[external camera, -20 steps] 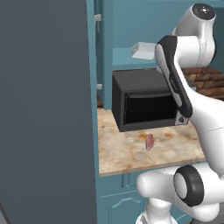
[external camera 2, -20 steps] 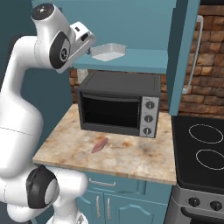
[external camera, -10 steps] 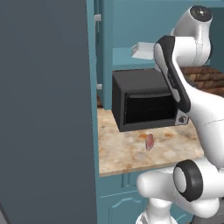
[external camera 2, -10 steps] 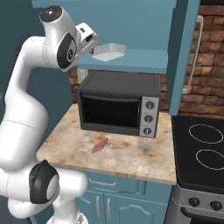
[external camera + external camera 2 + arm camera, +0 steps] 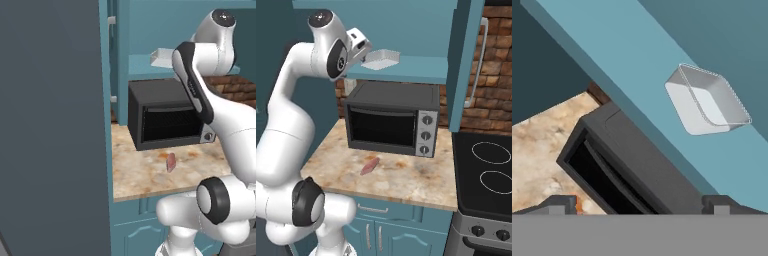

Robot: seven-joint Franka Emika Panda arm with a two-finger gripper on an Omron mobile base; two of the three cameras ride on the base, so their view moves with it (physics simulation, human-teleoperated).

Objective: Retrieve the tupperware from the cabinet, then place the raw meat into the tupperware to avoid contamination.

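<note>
With its 2 fingertips spread wide and empty, the gripper [image 5: 367,46] hung well away from the tupperware [image 5: 380,59] on the shelf, where a misjudged approach could have nudged it back or tipped it off.

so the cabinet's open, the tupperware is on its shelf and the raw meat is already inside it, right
Not quite. The raw meat isn't in the tupperware; the right base view shows it lying on the counter in front of the toaster oven. The cabinet is open and the empty tupperware sits on its shelf.

kitchen, toaster oven [image 5: 391,119], stove [image 5: 488,172], counter [image 5: 416,180]
</note>
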